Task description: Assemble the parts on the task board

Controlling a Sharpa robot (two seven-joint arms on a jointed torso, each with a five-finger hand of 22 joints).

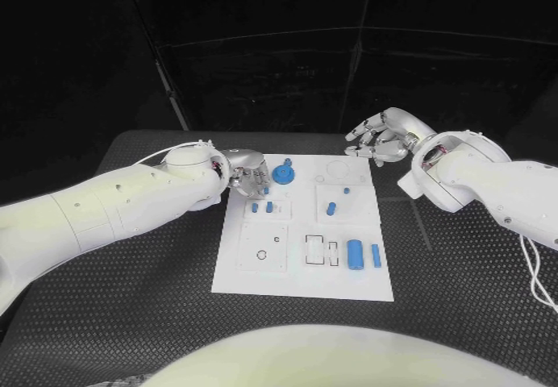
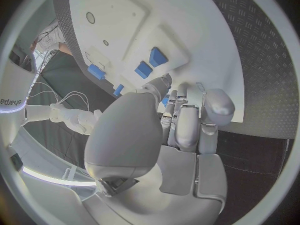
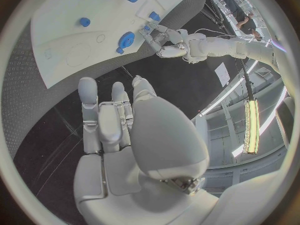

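Head view, item list: white task board (image 1: pixel 305 282) lying flat at the centre of the black table (image 1: pixel 128 306). Left hand (image 1: pixel 247 178) over the board's upper left corner, fingers curled downward just beside a round blue part (image 1: pixel 285 173); whether they grip anything cannot be told. Two small blue parts (image 1: pixel 262 207) standing just below that hand. Right hand (image 1: pixel 379 141) raised just beyond the board's upper right corner, fingers spread apart, holding nothing. Two blue parts (image 1: pixel 331 209) lying in the middle right section; two larger blue cylinders (image 1: pixel 364 254) lying side by side in the lower right section
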